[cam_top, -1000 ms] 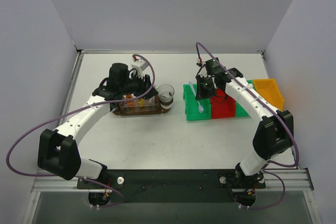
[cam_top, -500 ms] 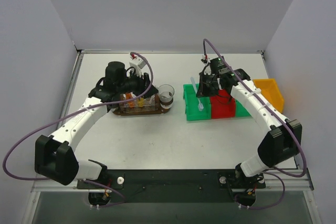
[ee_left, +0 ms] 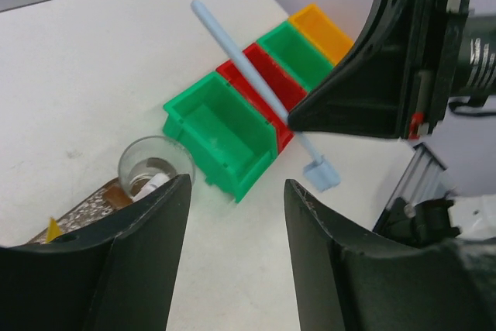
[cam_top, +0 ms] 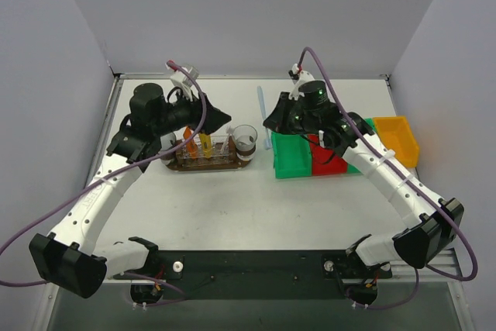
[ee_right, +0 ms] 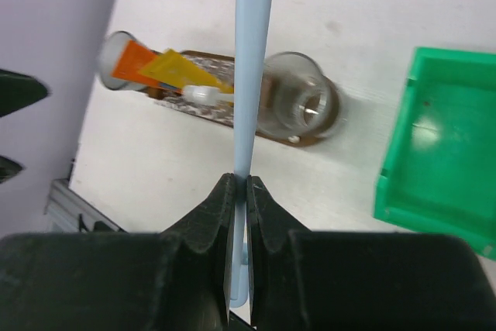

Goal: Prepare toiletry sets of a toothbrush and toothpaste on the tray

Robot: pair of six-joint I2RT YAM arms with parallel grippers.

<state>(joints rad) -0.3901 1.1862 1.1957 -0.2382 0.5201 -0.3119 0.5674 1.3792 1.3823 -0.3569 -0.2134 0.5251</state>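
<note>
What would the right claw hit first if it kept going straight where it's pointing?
Probably the brown tray, just beside the empty clear cup. The right claw pinches a pale blue toothbrush, so the brush would likely get there first. Depth is hard to judge.

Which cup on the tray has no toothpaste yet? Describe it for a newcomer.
Find the dark brown wooden tray left of the green bin. At its end nearest that bin stands a clear round cup. Unlike the cups beside it, it holds no orange toothpaste tube.
</note>
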